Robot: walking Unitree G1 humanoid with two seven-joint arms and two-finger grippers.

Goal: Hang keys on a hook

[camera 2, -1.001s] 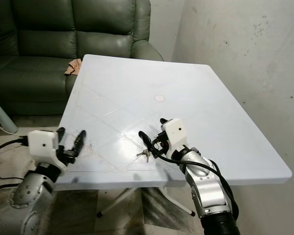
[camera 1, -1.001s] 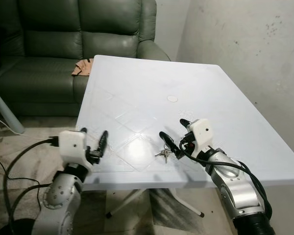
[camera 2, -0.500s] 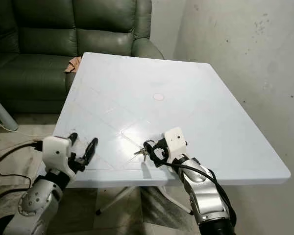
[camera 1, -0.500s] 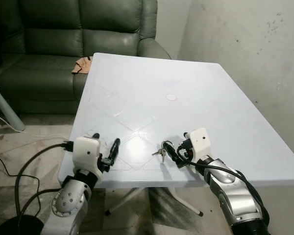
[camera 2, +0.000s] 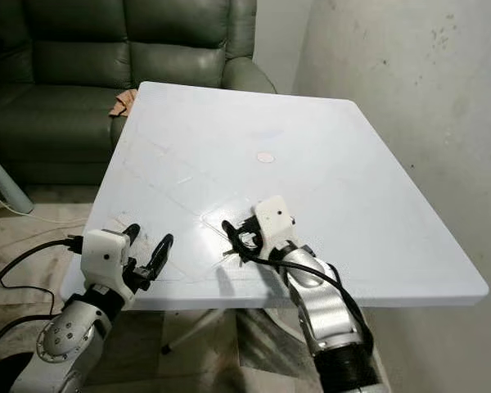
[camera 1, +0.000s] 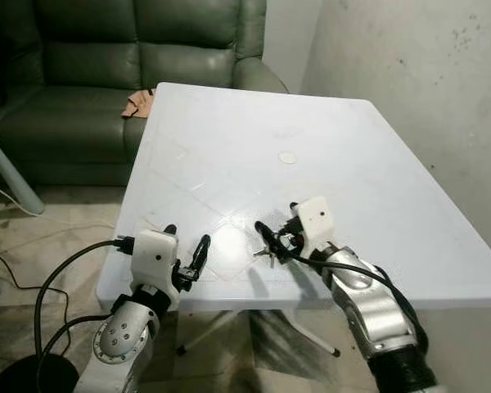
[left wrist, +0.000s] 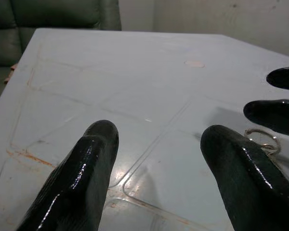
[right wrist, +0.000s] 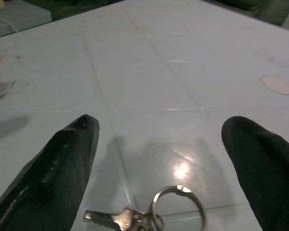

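Lying flat keys, blades leftward, ring rightward, right hand spread

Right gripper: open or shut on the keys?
Open. The right gripper has its fingers spread wide, with the keys lying loose on the table between them.

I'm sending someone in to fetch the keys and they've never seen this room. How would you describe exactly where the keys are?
Find the white plastic table in front of the green sofa. Near its front edge, between the open fingers of the robot's right gripper, lie the keys. They are the one small metal bunch on a ring on that tabletop.
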